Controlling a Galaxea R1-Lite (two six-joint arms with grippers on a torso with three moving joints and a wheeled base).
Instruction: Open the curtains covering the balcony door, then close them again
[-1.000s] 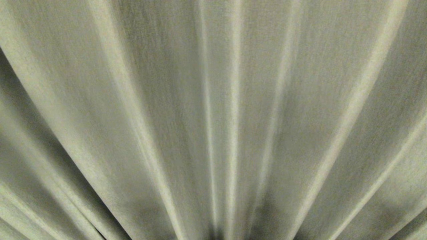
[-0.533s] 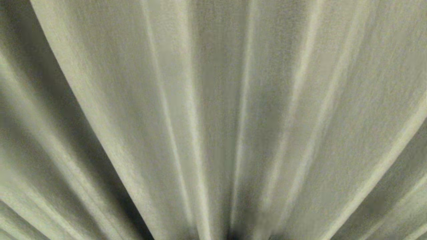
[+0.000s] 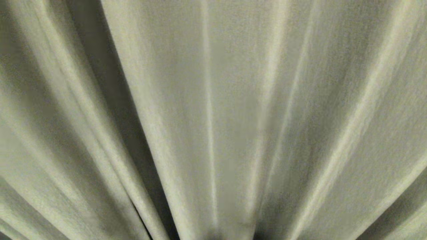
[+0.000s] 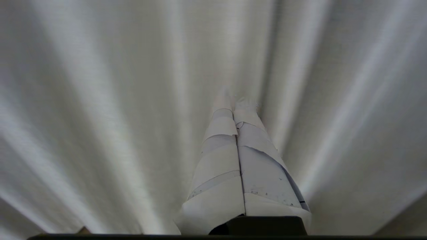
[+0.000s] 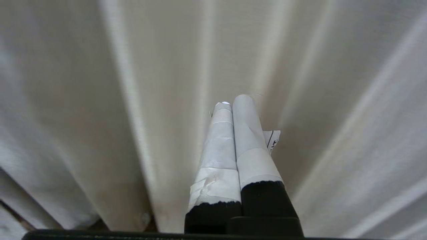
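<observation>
Cream pleated curtains [image 3: 213, 100] filling the scene, left claw [image 4: 237, 103] pinched together empty just before the folds, right claw [image 5: 235, 100] likewise.

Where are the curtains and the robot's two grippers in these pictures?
curtains [image 3: 233, 100]: head view, on a broad pleat in the middle.
left gripper [image 4: 235, 104]: left wrist view, at the shut taped fingertips.
right gripper [image 5: 233, 101]: right wrist view, at the shut taped fingertips.
</observation>
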